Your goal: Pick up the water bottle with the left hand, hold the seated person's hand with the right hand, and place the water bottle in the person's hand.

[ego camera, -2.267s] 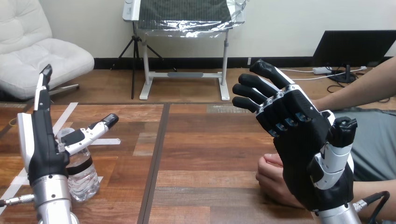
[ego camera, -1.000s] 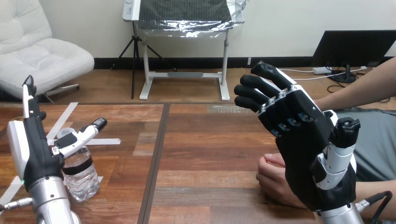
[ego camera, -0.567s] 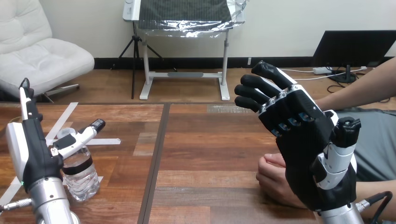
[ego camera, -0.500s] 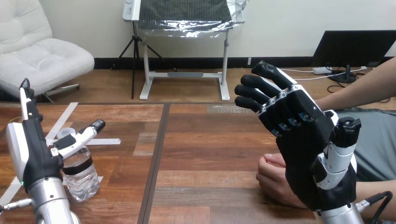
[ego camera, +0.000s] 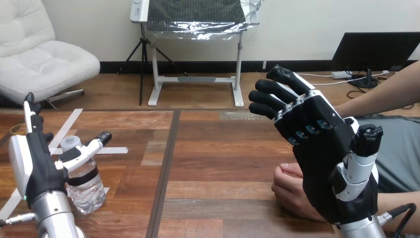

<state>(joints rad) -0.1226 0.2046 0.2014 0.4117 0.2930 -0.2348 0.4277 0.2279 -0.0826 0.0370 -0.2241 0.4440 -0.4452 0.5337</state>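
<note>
The water bottle (ego camera: pixel 85 187) stood upright on the table (ego camera: pixel 213 148) in the lower left of the frame, on strips of white tape (ego camera: pixel 66 125). The left hand (ego camera: pixel 34 166) was just at its left side. Compared with two seconds before, this hand had come lower and a little more to the left, so the cap of the bottle showed more clearly beside the palm. Its fingers were straight and pointed up, and the thumb (ego camera: pixel 92 147) reached out to the right in front of the bottle's neck. Nothing was closed around the bottle, and I could not tell if the thumb touched it. The bottle itself had not moved.

At the lower right, the right hand (ego camera: pixel 322 148) had stayed raised with spread, relaxed fingers, and it held nothing. The person's hand (ego camera: pixel 288 191) rested as a loose fist on the table, partly behind it.

In my judgement the task was at its first step: the left hand was lining up, and the grasp was not yet made.
</note>
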